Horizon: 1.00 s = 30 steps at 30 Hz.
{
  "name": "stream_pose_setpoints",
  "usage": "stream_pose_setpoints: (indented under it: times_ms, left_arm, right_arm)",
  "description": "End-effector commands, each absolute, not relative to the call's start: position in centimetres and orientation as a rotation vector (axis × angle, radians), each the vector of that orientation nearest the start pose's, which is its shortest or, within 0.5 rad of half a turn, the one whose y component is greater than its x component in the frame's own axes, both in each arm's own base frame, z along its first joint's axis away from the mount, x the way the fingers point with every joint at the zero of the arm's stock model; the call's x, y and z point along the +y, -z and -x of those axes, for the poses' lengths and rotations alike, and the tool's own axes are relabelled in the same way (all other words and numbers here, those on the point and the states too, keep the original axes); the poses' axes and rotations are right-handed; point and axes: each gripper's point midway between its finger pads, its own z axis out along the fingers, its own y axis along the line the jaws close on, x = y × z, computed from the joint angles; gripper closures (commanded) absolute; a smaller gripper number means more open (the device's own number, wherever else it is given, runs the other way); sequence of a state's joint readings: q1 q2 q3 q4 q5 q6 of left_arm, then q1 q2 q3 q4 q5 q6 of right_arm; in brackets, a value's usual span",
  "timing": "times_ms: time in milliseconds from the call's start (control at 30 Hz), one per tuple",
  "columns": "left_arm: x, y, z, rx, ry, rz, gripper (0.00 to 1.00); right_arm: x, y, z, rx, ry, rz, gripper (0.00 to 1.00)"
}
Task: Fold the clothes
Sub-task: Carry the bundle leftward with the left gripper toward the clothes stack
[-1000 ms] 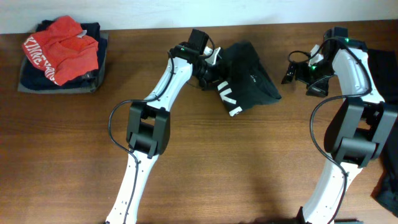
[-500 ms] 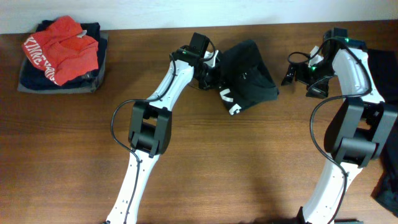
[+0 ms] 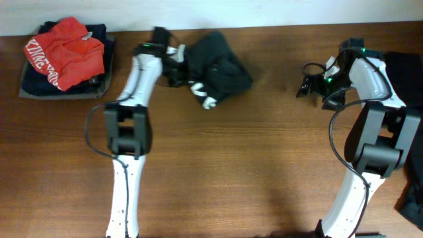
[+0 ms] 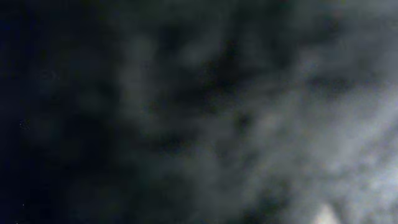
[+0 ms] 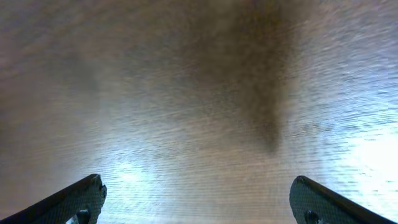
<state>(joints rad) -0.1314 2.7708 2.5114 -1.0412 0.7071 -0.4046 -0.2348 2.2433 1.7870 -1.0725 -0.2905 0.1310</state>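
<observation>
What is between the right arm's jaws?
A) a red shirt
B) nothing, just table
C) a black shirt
B: in the right wrist view the right gripper has its jaws wide apart, with only the bare wooden table showing between them. The black garment lies over by the left gripper.

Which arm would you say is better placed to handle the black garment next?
Left. Its claw is at the black garment, and its wrist view is filled with dark fabric. The right claw is open over bare table, apart from the garment.
</observation>
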Motion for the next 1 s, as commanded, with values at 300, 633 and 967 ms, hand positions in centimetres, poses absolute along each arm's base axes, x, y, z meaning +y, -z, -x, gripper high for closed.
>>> stream_pose_setpoints:
  times_ms: [300,633,967]
  left_arm:
    - [-6.8,1.5,-55.8,2.898,0.816,0.317,0.01]
    - [-6.5,2.8,-56.2,2.9,0.799,0.533,0.01]
    - [-7.5,5.2,-56.9,2.875,0.679,0.827,0.01]
  right_arm:
    - [-2.6,1.8,-42.8,2.978,-0.506,-0.565,0.01]
    - [-0.8,2.4,-42.6,2.982,-0.542,-0.518,0.01]
    - [-0.2,2.3,-42.6,2.983,-0.559,-0.505,0.01]
